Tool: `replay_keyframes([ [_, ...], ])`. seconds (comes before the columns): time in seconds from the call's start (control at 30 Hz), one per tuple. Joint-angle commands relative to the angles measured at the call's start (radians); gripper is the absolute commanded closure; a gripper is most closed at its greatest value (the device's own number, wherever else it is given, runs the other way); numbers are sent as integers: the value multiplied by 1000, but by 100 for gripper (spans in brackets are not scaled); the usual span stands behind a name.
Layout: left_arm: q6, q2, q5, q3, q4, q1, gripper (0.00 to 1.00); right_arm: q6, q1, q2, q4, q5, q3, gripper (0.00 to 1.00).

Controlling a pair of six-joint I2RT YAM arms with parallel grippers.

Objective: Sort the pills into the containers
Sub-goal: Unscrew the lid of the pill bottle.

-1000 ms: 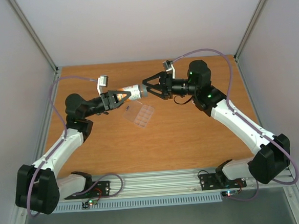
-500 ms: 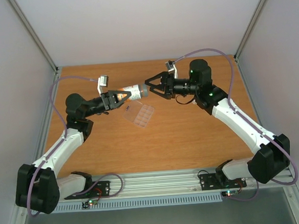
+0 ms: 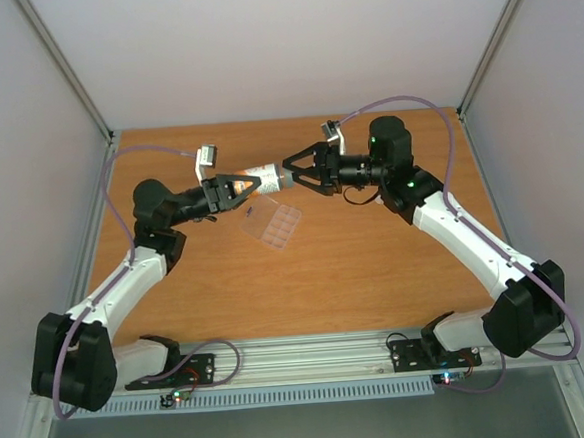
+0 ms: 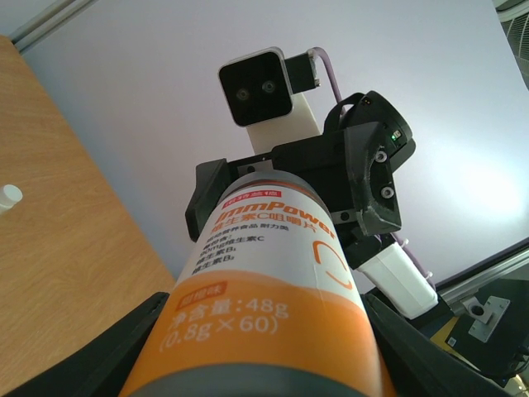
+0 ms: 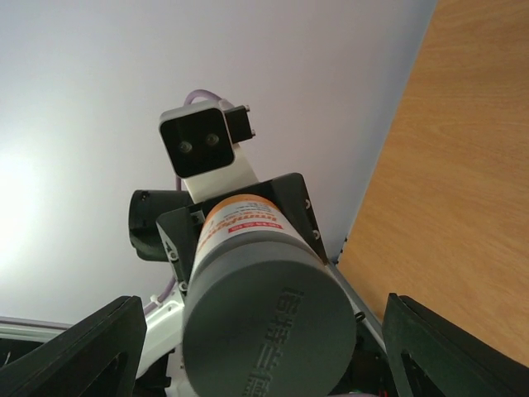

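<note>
Bottle [image 4: 273,273]: white label with orange band, grey cap [image 5: 264,331]. Pill box [image 3: 275,223]: clear. Table [image 3: 355,265]: orange-brown wood grain.

Clear, flat pill box [image 3: 277,225] on the tabletop [image 3: 375,263], left of centre.

You won't resolve any pills from above: the flat clear plastic pill box [image 3: 275,224] on the bench is too small to show what's in its cells. Left wrist view: the orange-and-white labelled bottle [image 4: 264,273] runs off the bottom edge, and the left hand [image 3: 254,182] fingers [image 4: 116,347] are clipped at the corners. Right wrist view: the grey round cap [image 5: 264,322] hides most of the bottle, and the right hand [image 3: 289,173] fingers [image 5: 74,347] are cropped too. The small white object [image 4: 8,197] at the frame edge is unidentifiable.
</note>
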Motion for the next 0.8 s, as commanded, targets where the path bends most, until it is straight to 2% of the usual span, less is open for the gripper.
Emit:
replay_keyframes([
  [0.0, 10, 13, -16, 48, 71, -16, 91, 17, 1, 5, 28, -30, -16, 20],
  [0.17, 13, 22, -26, 51, 69, -31, 91, 26, 6, 5, 31, -40, -16, 27],
  [0.3, 19, 26, -36, 52, 69, -36, 91, 24, 6, 0, 31, -47, -18, 43],
  [0.47, 12, 32, -53, 51, 82, -39, 92, -4, 6, -7, 31, -54, -19, 68],
  [0.53, -22, 40, -59, 42, 125, -41, 92, -63, 7, -9, -5, -42, 4, 75],
  [0.77, -210, 68, -103, 2, 314, -40, 92, -428, 8, -48, -122, 27, 63, 80],
])
